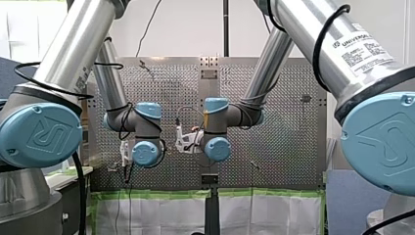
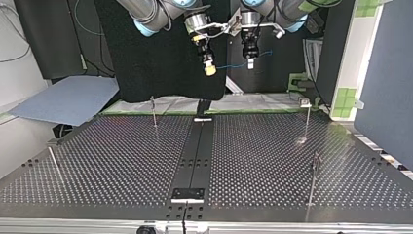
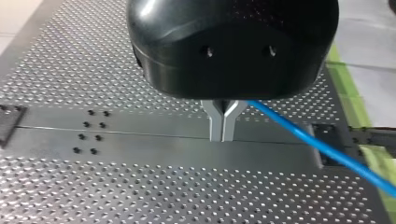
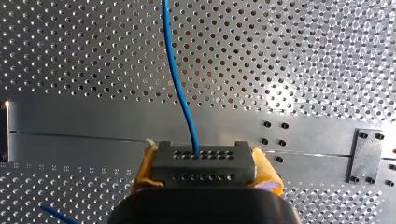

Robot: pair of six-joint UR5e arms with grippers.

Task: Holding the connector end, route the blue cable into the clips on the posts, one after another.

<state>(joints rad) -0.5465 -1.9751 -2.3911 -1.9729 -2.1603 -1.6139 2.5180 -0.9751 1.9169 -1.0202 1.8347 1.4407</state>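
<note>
Blue cable [image 4: 180, 84], dark grey connector [image 4: 203, 163], yellow claw pads [image 4: 268, 172], silver perforated table [image 4: 303, 56]

A perforated table [image 2: 112, 170] has 1 dark strip [image 2: 198, 146] down its middle; a blue-grey board [image 2: 68, 100] lies at the top view's left.

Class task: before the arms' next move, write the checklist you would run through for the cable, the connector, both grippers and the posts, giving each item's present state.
1. The black perforated connector block clamped between the yellow pads of my right gripper: ok.
2. Metal fingers of my left gripper shut: ok; whether they pinch the thin blue cable: cannot tell.
3. Cable runs between the two grippers without tangles: ok.
4. Both grippers raised above the perforated metal table, apart from the thin upright posts: ok.
5. Cable seated in a post clip: not ok, none reached yet.
</note>
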